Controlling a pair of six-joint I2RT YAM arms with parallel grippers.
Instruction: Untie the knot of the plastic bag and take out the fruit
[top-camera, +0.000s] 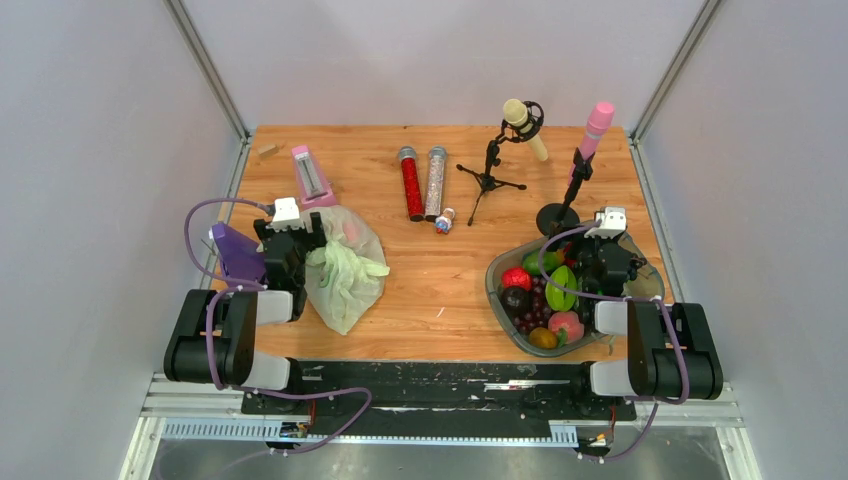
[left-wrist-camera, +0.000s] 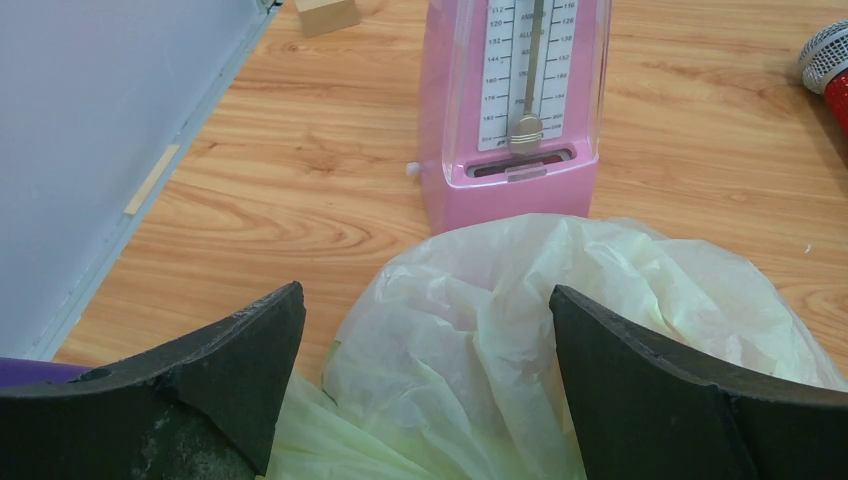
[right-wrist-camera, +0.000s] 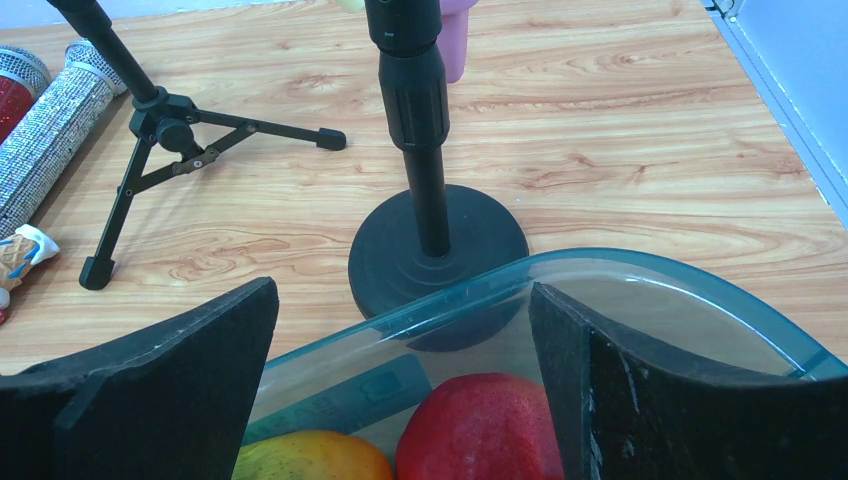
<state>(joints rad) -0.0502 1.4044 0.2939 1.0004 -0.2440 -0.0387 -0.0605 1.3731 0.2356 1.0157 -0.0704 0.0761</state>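
A pale green see-through plastic bag (top-camera: 345, 270) lies crumpled on the table at the left, with bunched tails on top. Whether a knot holds it and what is inside cannot be made out. My left gripper (top-camera: 293, 240) hovers at the bag's left edge, open; in the left wrist view the bag (left-wrist-camera: 500, 330) bulges between the spread fingers of the left gripper (left-wrist-camera: 425, 297), untouched. My right gripper (top-camera: 603, 252) hangs open over a clear bowl (top-camera: 497, 275) of fruit. Just under the right gripper (right-wrist-camera: 402, 290) lies a red fruit (right-wrist-camera: 485, 430). A light green fruit (top-camera: 561, 288) is also in the bowl.
A pink metronome (left-wrist-camera: 520, 110) stands just beyond the bag, a purple object (top-camera: 237, 255) left of my left arm. Two glitter microphones (top-camera: 422, 183), a tripod stand (top-camera: 490, 170) and a round-base stand (right-wrist-camera: 435, 240) occupy the back. Grapes (top-camera: 535, 300), a peach (top-camera: 566, 325) and a yellow-orange fruit (right-wrist-camera: 310, 458) share the bowl.
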